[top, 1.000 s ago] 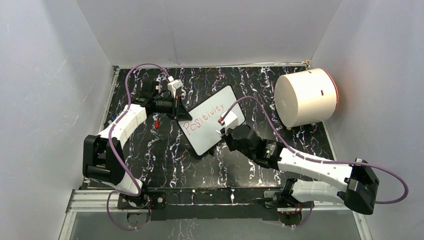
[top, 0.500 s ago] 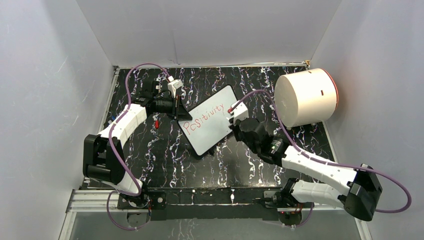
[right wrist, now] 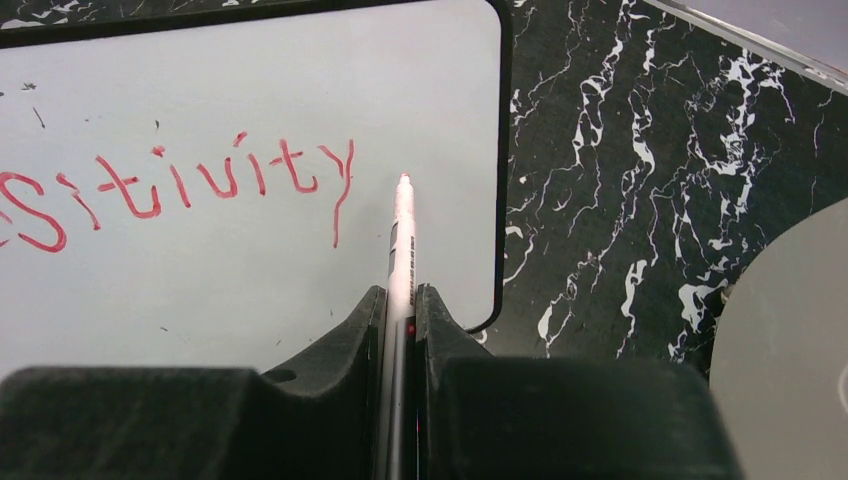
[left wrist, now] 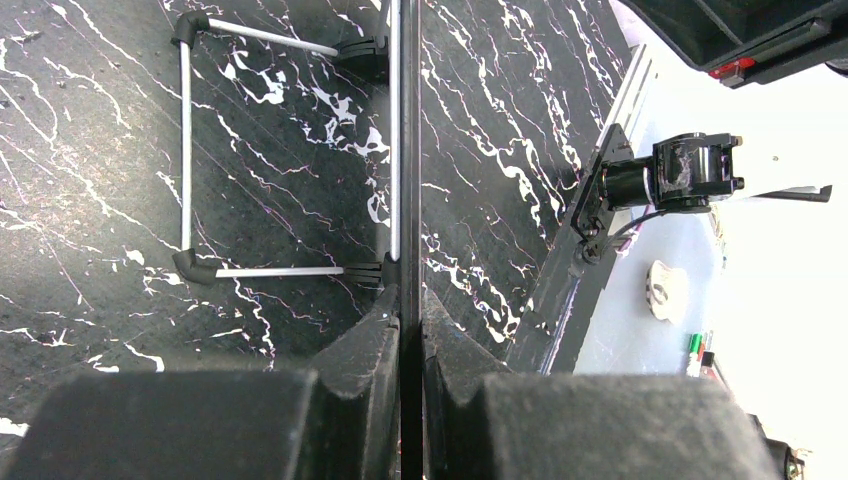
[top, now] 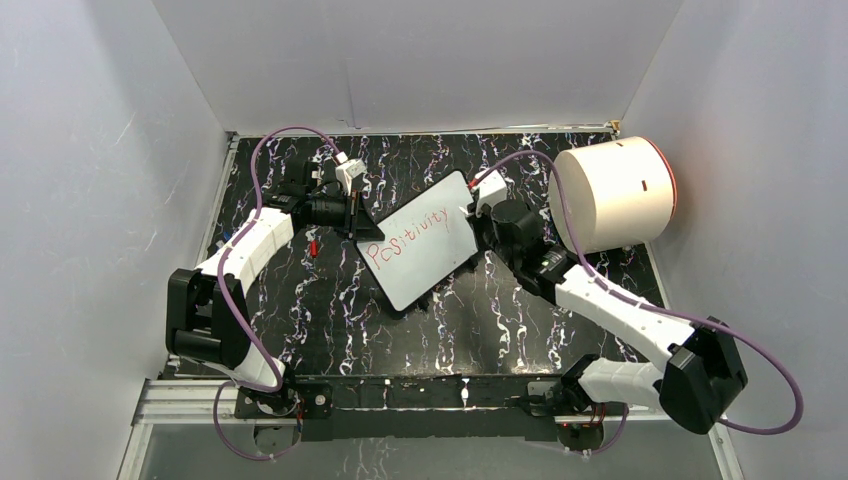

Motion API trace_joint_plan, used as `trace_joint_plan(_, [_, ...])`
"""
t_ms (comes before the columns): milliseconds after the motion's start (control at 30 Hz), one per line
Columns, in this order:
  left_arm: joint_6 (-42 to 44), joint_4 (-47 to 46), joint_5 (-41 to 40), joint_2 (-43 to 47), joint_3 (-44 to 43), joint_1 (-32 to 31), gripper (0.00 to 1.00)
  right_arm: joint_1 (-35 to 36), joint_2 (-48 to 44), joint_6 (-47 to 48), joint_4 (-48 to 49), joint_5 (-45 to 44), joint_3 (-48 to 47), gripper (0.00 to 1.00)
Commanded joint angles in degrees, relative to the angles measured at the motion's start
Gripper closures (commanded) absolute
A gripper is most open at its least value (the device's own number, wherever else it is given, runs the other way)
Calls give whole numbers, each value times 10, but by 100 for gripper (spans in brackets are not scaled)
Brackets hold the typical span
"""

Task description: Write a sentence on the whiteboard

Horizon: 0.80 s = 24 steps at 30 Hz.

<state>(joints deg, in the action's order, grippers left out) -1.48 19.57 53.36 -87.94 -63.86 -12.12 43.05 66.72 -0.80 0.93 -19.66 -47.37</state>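
Note:
The whiteboard point(top: 425, 262) lies tilted in the middle of the black marbled table. One red word of the sentence point(top: 408, 236), "Positivity", runs across it. My left gripper point(top: 353, 222) is shut on the board's left edge; the left wrist view shows that thin black frame point(left wrist: 409, 150) edge-on between the fingers of the left gripper point(left wrist: 409, 318). My right gripper point(right wrist: 400, 296) is shut on a white marker point(right wrist: 402, 240). Its red tip sits over the whiteboard point(right wrist: 250, 260) just right of the last "y" of the sentence point(right wrist: 200, 182). Whether the tip touches, I cannot tell.
A big white cylinder point(top: 612, 195) lies on its side at the far right, close to my right arm. A small red cap point(top: 313, 246) lies on the table left of the board. Grey walls close in three sides.
My right arm has swung from the board's near right edge to its far right corner, carrying the marker past the end of the word. The left arm and the board have not moved.

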Motion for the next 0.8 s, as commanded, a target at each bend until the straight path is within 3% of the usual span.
trace_joint_plan(0, [12, 48, -50, -14, 10, -5, 100, -16, 18, 24, 64, 24, -38, 100])
trace_joint_plan(767, [12, 53, -43, -14, 8, -5, 100, -41, 77, 20, 97, 58, -64, 100])
